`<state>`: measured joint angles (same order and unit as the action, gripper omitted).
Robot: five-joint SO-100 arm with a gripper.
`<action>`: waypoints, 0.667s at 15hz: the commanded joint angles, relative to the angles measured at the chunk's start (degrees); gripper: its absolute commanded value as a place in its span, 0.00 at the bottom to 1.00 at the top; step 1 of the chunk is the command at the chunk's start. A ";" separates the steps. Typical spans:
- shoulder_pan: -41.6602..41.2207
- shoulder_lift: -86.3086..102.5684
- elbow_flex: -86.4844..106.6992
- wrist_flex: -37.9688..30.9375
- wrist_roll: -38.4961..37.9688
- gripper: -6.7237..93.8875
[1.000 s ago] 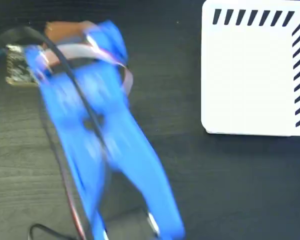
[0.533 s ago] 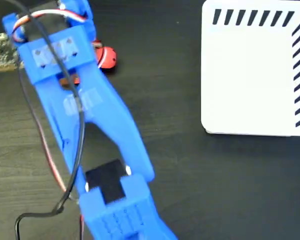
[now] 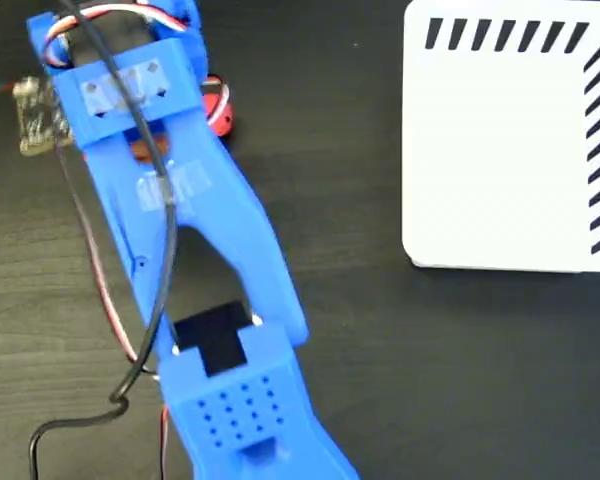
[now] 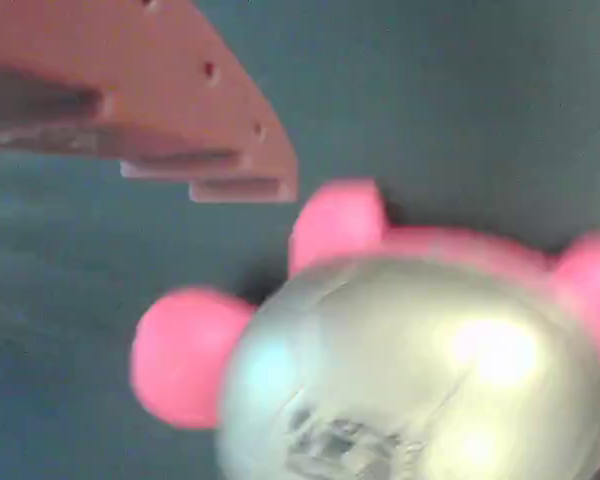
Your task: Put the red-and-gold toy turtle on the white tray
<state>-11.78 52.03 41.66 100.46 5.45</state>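
Turtle: your red-and-gold toy turtle (image 4: 400, 370) sits just below the jaws, shell up, ungrasped.
Jaws: one finger (image 4: 180, 110) visible; spread unclear.
Tray: white tray (image 3: 510, 180) well apart, awaiting delivery.

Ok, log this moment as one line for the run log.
phase: reaching | blue arm above red-and-gold toy turtle | turtle: on dark table, not gripped | white striped tray: empty | gripper: unclear
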 commanded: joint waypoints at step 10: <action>-1.32 -7.12 -6.94 0.18 2.72 0.66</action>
<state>-11.95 42.63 37.27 100.55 7.03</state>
